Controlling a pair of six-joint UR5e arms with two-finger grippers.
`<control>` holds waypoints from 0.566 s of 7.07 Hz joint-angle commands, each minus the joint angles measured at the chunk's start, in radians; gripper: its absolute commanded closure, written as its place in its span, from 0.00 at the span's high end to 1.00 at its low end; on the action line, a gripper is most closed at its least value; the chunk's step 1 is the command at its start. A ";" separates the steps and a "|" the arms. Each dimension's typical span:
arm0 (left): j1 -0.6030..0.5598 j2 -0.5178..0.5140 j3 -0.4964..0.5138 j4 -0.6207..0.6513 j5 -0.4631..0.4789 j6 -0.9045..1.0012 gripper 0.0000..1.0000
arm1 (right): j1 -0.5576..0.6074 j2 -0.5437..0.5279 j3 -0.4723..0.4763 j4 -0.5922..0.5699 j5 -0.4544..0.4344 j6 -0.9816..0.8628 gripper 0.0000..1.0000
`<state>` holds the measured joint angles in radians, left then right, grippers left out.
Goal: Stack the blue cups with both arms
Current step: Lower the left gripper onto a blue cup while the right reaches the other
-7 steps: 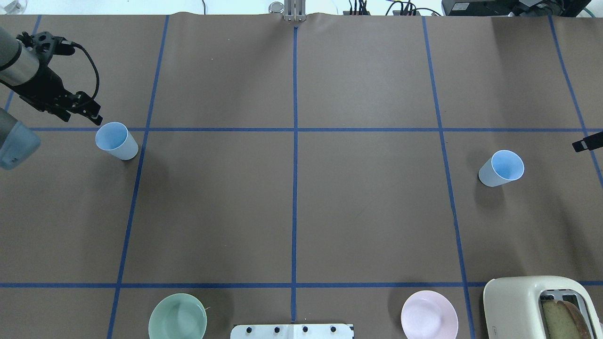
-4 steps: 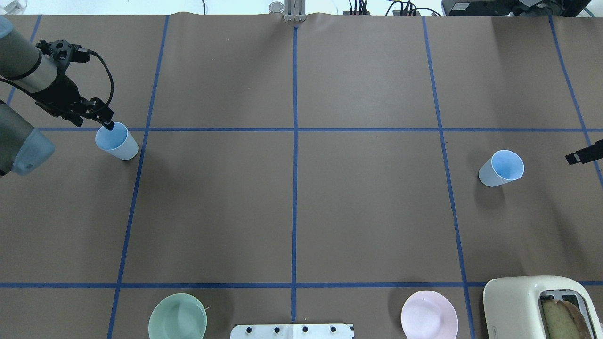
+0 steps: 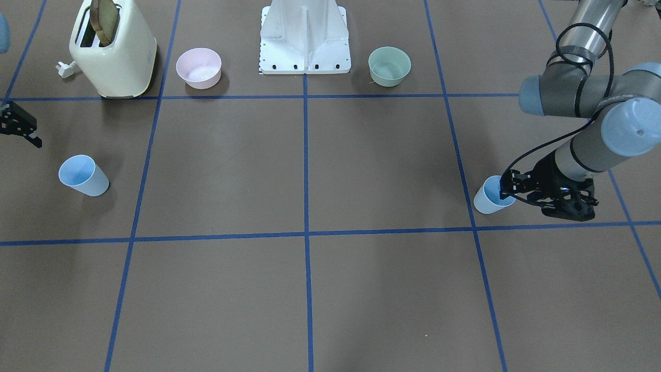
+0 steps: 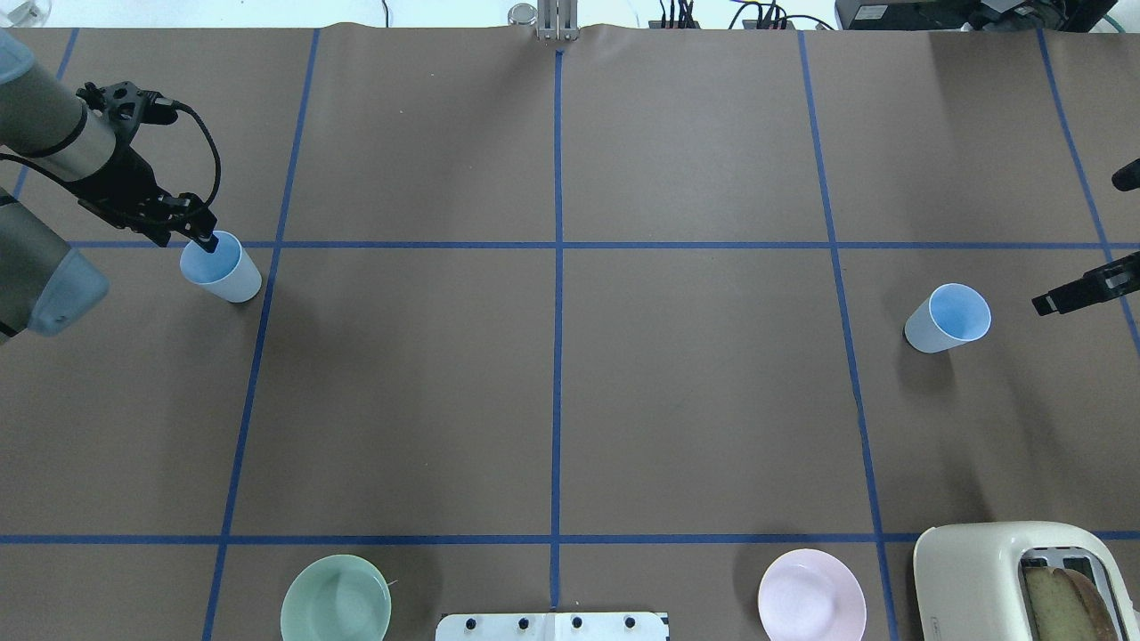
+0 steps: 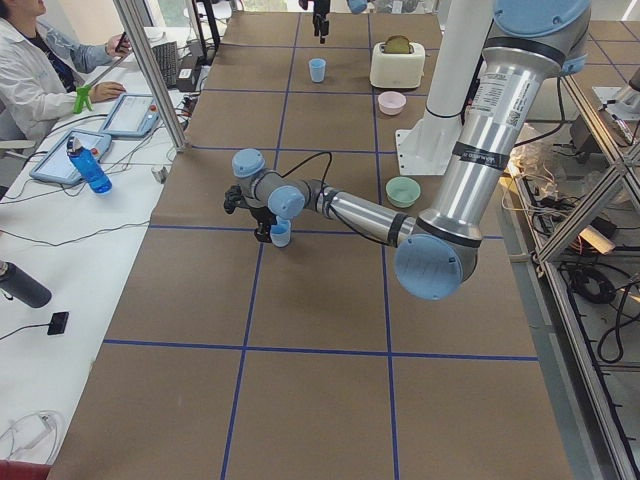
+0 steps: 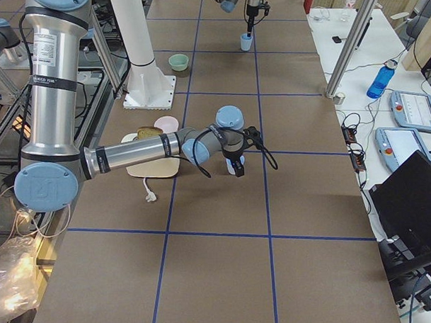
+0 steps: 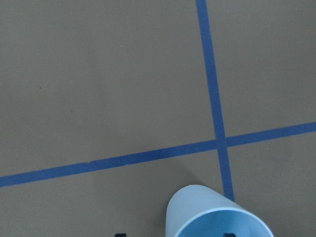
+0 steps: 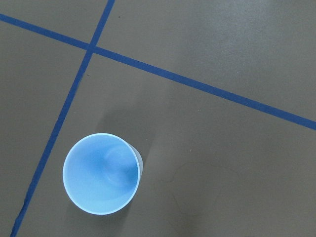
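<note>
The left blue cup (image 4: 223, 269) stands upright near the table's left edge. My left gripper (image 4: 203, 235) is open at its rim. In the left wrist view the cup (image 7: 217, 217) fills the bottom edge, with one fingertip (image 7: 120, 234) outside its wall and the other over its mouth. In the front view this gripper (image 3: 508, 189) hangs over the cup (image 3: 489, 200). The right blue cup (image 4: 948, 319) stands upright and alone; it also shows in the right wrist view (image 8: 101, 173). My right gripper (image 4: 1046, 303) is open and empty, above and to the right of it, apart from it.
A cream toaster (image 4: 1006, 579) with bread in it stands at the near right. A pink bowl (image 4: 810, 595) and a pale green bowl (image 4: 336, 598) flank the white base stand (image 3: 304, 36). Blue tape lines cross the brown table. An operator sits beyond the table's far edge.
My left gripper has moved right and down onto the left cup's rim. My right gripper has moved left toward the right cup. Neither cup has moved.
</note>
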<state>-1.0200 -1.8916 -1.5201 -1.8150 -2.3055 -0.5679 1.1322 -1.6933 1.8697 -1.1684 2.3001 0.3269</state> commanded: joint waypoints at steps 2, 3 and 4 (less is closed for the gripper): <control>0.032 0.009 0.037 -0.058 -0.006 0.002 0.50 | -0.061 0.044 -0.021 -0.002 -0.005 0.085 0.90; 0.032 0.012 0.028 -0.060 -0.011 0.003 0.33 | -0.069 0.056 -0.021 -0.002 -0.005 0.093 0.90; 0.034 0.012 0.029 -0.061 -0.011 0.005 0.06 | -0.068 0.057 -0.021 -0.002 -0.005 0.093 0.90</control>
<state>-0.9894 -1.8808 -1.4910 -1.8706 -2.3141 -0.5650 1.0701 -1.6436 1.8492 -1.1706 2.2954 0.4092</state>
